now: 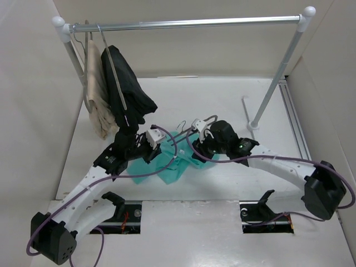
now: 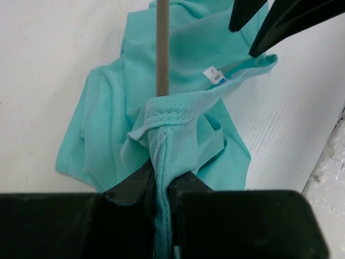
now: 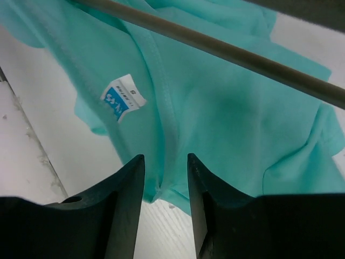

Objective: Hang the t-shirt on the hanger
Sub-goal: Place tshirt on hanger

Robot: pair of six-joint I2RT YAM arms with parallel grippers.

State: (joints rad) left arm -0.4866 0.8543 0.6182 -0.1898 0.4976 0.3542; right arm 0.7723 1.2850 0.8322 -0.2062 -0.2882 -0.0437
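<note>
Left pincer (image 2: 161, 174) clamped on crumpled teal t-shirt (image 2: 188, 59); right pincer (image 3: 166, 162) parted just above it

The teal-green cotton t-shirt (image 1: 173, 167) lies on the white surface (image 1: 222, 100) at centre. The left arm's fingers (image 2: 132, 186) are at its 9 o'clock and the right arm's fingers (image 3: 124, 205) at its 3 o'clock. The slim grey-silver clothes hanger (image 2: 162, 48) crosses over it. At 11 o'clock a beige garment (image 1: 97, 94) and a black garment (image 1: 128, 92) to its right hang on the silver metal rail (image 1: 189, 23).
</note>
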